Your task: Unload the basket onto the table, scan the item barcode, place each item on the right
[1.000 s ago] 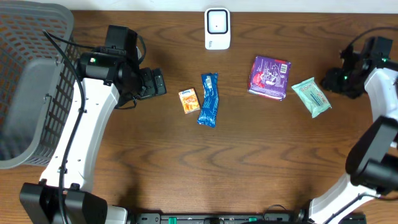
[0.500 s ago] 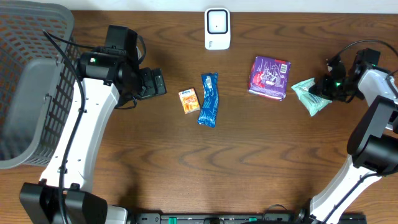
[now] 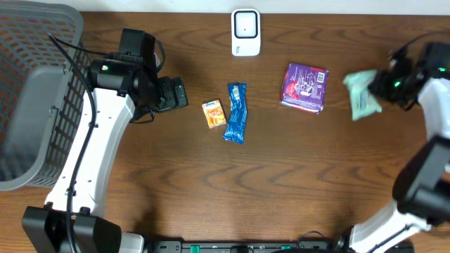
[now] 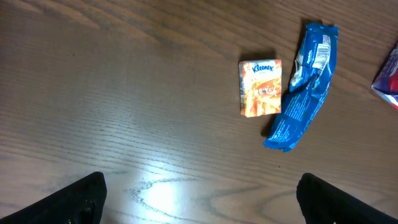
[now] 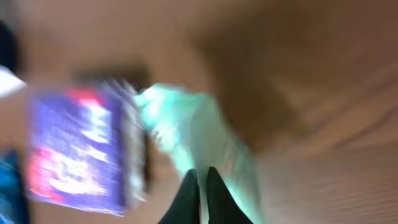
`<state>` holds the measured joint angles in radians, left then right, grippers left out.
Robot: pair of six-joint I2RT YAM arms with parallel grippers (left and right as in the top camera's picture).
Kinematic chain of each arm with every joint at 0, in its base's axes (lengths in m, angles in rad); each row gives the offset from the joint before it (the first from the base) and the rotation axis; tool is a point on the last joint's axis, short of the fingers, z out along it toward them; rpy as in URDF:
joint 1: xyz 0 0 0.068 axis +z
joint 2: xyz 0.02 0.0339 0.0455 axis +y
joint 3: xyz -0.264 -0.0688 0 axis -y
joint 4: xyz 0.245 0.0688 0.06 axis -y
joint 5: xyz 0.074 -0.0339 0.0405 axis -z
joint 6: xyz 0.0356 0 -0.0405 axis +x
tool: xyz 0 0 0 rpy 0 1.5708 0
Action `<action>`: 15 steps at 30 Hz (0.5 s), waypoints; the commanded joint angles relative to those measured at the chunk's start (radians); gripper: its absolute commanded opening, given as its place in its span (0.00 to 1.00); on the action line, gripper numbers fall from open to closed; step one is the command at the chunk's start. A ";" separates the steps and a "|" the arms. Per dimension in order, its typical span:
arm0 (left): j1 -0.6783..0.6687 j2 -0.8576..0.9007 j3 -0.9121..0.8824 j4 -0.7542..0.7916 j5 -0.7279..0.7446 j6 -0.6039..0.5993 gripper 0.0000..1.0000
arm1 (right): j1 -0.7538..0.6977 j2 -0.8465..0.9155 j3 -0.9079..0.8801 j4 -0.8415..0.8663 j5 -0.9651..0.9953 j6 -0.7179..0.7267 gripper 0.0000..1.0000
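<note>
- Surface (image 3: 281, 183): dark wood-grain top that carries all the items but the mint-green packet.
- Basket (image 3: 28, 91): grey perforated bin at the left edge of the overhead view.
- Left arm (image 3: 98, 161): white links reaching from the near edge towards the middle. Its left tool (image 3: 181, 93) has its fingers spread wide and grips nothing. It points at the orange pack from the left, a little apart from it.
- Right arm (image 3: 436, 112): curves along the right edge. Its right tool (image 5: 200, 196) has its fingers drawn together and clamped on the mint-green packet.
- Purple packet (image 3: 305, 87): flat on the surface, right of centre.
- White scanner (image 3: 245, 31): at the far edge, near the middle, well apart from every item.
- Blue wrapper (image 3: 237, 112): long and crinkled, lying lengthwise just right of the orange pack.
- Mint-green packet (image 3: 360, 95): the task's item, held in the right tool just right of the purple packet. It is blurred in both views, and it is clear of the surface.
- Orange pack (image 4: 260, 88): small, printed "Kleenex", flat on the surface beside the blue wrapper.
</note>
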<state>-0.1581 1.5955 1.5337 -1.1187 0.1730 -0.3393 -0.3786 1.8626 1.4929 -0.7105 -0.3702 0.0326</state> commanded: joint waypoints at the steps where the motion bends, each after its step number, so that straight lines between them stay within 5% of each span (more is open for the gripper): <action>1: 0.005 0.004 0.005 -0.003 -0.010 0.006 0.98 | 0.044 -0.113 0.018 0.070 -0.007 0.201 0.01; 9: 0.005 0.004 0.005 -0.004 -0.010 0.006 0.98 | 0.243 -0.101 0.018 0.275 0.037 0.356 0.01; 15: 0.005 0.004 0.005 -0.003 -0.010 0.006 0.98 | 0.249 -0.097 0.018 0.195 0.397 0.355 0.28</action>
<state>-0.1581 1.5955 1.5337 -1.1191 0.1730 -0.3393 -0.0929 1.7653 1.5139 -0.4839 -0.2001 0.3584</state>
